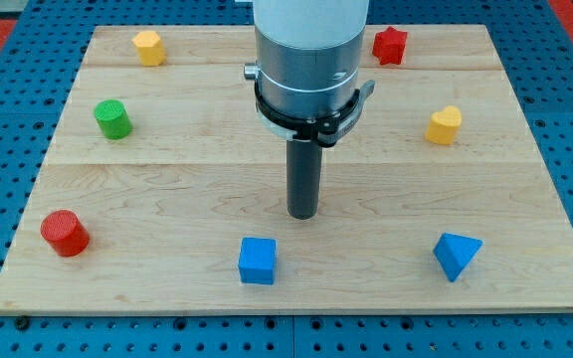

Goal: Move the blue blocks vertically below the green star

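On the pale wooden bench, reading from the view's left, we see a red ribbed cylinder block near the bench's lower left corner. Above it, toward the view's top, stands a green ribbed cylinder block. A yellow block of roughly hexagonal outline sits close to the upper edge.

Near the lower edge, left of centre, lies the blue cube block. Our tool is a straight dark rod under a grey cylindrical housing; it has no jaws, so it neither opens nor closes, and it holds nothing. Our tip rests on the bench near the centre, above and slightly to the view's right of the blue cube, apart from it and touching no block.

Further right, a red star-shaped block sits at the upper edge. A yellow heart-like block lies below it and to its right. The blue triangular block lies near the lower right, well apart from the blue cube. We see no green star; the housing hides part of the upper bench.
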Motion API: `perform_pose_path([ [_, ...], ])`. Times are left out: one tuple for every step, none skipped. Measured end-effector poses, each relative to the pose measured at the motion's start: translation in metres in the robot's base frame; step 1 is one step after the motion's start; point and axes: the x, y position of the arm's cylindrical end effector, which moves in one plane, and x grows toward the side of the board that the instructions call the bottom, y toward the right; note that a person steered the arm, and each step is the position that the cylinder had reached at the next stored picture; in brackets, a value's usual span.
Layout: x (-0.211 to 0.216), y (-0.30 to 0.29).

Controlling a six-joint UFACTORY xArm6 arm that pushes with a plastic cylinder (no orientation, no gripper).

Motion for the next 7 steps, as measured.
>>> perform_pose_path([
  [0.0, 0.0],
  [0.0, 0.0],
  [0.0, -0.003],
  [0.0, 0.001],
  [-0.011, 0.005],
  [-0.044, 0.054],
  [-0.052, 0.134],
])
